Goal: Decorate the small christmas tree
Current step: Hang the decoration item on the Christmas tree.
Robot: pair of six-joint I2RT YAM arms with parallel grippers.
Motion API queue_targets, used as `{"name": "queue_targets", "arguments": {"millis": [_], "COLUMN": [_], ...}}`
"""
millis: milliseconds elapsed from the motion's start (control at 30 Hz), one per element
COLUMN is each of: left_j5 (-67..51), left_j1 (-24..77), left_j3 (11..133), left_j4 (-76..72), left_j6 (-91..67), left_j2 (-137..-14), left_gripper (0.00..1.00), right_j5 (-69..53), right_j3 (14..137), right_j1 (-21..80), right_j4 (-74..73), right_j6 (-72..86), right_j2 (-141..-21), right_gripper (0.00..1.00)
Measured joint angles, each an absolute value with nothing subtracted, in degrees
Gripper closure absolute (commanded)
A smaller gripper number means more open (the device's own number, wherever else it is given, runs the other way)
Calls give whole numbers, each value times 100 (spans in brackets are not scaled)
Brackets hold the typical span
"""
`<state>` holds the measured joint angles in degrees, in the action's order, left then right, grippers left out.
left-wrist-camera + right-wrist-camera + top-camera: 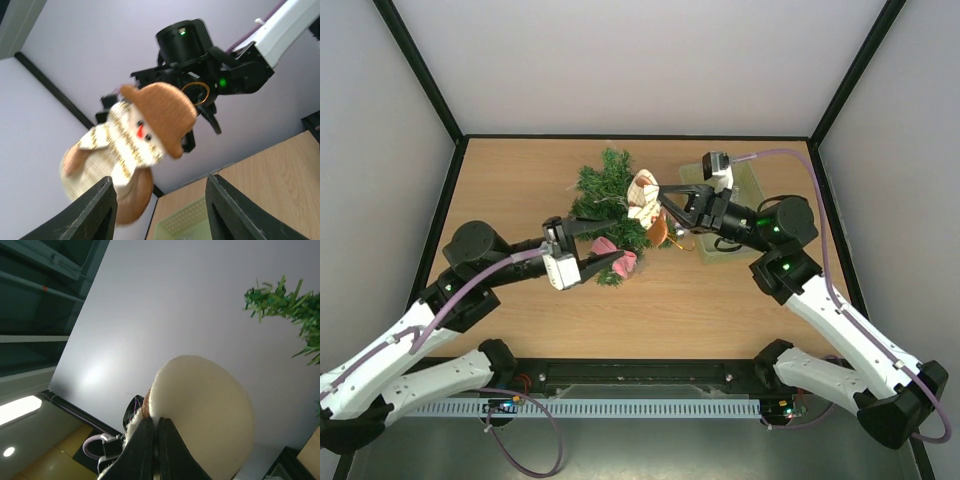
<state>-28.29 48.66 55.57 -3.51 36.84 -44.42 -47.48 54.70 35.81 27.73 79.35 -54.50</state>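
Left hand (160, 185): released, fingers apart, nothing between them. It sits on the left side of the small christmas tree (605, 190). Pink ornament (620, 262) sits at the tree's near edge, just beside this hand. From above I cannot tell whether the tree stands or lies on the surface (520, 180). Right hand (155, 422): clenched on the snowman ornament (145, 132), held up at the tree's right side, close to the needles. Pale green basket (748, 190): right of the tree, under the right arm.

Step, as I judge it: hang the snowman. A gold loop (196, 92) shows by the right fingers. Plan: steer it over a stiff branch tip, lower until the branch takes the weight, then let go. The left hand could steady the tree, clear of the swing.
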Motion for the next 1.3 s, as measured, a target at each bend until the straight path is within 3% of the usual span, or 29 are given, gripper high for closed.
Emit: {"name": "queue_targets", "arguments": {"millis": [233, 400, 700, 767, 867, 1167, 1300], "left_j5": [-2821, -2689, -2329, -2222, -2014, -819, 119], "left_j1": [5452, 5605, 5699, 5714, 5721, 5725, 5725], "left_j3": [5826, 5841, 5841, 5841, 5835, 5857, 6047], "left_j4": [-443, -550, -880, -880, -862, -770, -569], "left_j6": [4329, 4517, 4619, 4606, 4547, 4029, 3898], "left_j2": [-4947, -5030, -5026, -5017, -4950, -4449, -4412], "left_gripper": [50, 57, 97, 98, 98, 98, 98], "right_j5": [-4429, -4296, -4211, -4178, -4097, -3293, -2635], "right_j3": [5470, 5470, 5437, 5404, 5336, 5170, 5157], "right_j1": [4012, 4187, 4305, 4311, 4316, 4316, 4318], "right_j4": [2965, 3046, 3103, 3120, 3103, 2241, 1505], "right_j6": [8219, 8324, 8451, 8449, 8423, 7352, 6532], "right_j2": [-5616, -5732, -5813, -5813, -5800, -5273, -4783], "right_gripper": [98, 98, 98, 95, 85, 39, 27]}}
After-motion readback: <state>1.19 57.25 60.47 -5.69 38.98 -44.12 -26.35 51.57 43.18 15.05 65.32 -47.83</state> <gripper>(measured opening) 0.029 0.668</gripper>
